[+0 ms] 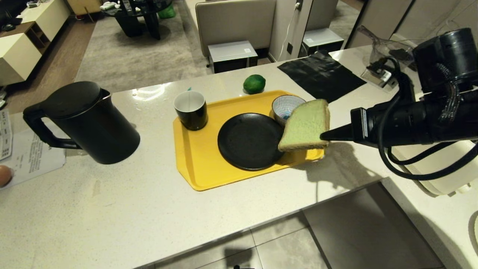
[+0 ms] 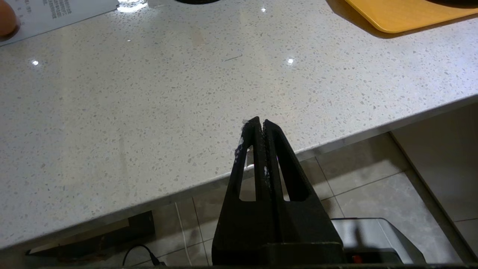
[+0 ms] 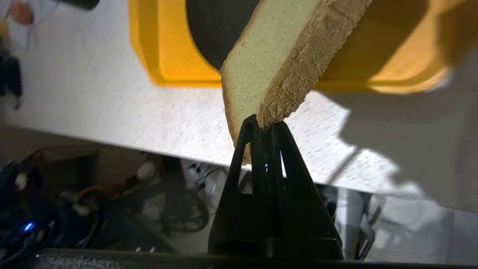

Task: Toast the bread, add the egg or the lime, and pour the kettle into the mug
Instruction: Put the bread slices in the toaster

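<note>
We note the pale speckled counter (image 1: 112,209) carrying everything. On it, toward the robot's left, stands the kettle (image 1: 89,121), lid on, handle pointing left, well apart from the yellow tray (image 1: 194,164). On the tray: the mug (image 1: 191,110) at the far left corner, a black plate (image 1: 249,141) in the middle, a striped bowl (image 1: 286,106) behind it to the right. The lime (image 1: 254,83) lies on the counter just beyond the tray's far edge. A brown egg (image 1: 4,175) sits at the far left edge of the head view, by a paper sheet (image 1: 30,157).

We record the right gripper (image 1: 324,136) reaching in from the right, clamped on one corner of the bread (image 1: 305,126). The slice hangs tilted in the air above the tray's right end, overlapping the plate rim and bowl as seen from the head; the rest of it extends leftward from the fingertips. In the right wrist view the bread (image 3: 276,67) juts out from the pinched tips.

We see the left gripper (image 2: 260,121) closed and empty at the counter's near edge
</note>
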{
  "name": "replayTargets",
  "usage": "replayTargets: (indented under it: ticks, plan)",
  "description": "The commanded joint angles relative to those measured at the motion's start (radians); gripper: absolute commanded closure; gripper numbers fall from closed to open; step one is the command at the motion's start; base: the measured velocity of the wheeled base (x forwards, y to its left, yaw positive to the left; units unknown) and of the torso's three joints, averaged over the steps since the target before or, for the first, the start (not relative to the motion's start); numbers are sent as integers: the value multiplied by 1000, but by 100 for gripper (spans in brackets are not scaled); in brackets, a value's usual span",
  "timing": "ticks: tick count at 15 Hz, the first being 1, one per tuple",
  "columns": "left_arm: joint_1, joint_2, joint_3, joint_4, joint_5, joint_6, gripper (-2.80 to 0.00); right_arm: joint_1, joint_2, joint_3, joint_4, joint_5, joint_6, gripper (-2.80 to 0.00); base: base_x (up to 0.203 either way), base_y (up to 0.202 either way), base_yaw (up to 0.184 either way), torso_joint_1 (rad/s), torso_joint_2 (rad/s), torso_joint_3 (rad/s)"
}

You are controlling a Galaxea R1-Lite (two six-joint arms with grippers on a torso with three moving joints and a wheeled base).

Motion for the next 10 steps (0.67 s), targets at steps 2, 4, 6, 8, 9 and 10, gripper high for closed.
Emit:
replayTargets:
  ticks: [2,4,6,8,9,10]
  plan:
    - [0,0,0,0,1,0,0,-22,-34,-64,1,-95,2,0,0,0,0,0,0,0]
    - [0,0,0,0,1,0,0,-58,-35,-124,1,-108,0,0,0,0,0,0,0,0]
    - [0,0,0,0,1,-2,0,-100,-28,-199,2,-163,-3,0,0,0,0,0,0,0]
    - [0,0,0,0,1,0,0,-162,-26,-244,8,-199,-58,0,0,0,0,0,0,0]
    - [0,0,0,0,1,0,0,-191,-32,-247,8,-203,-94,0,0,0,0,0,0,0]
    - [0,0,0,0,1,0,0,-217,-43,-246,9,-204,-111,0,0,0,0,0,0,0]
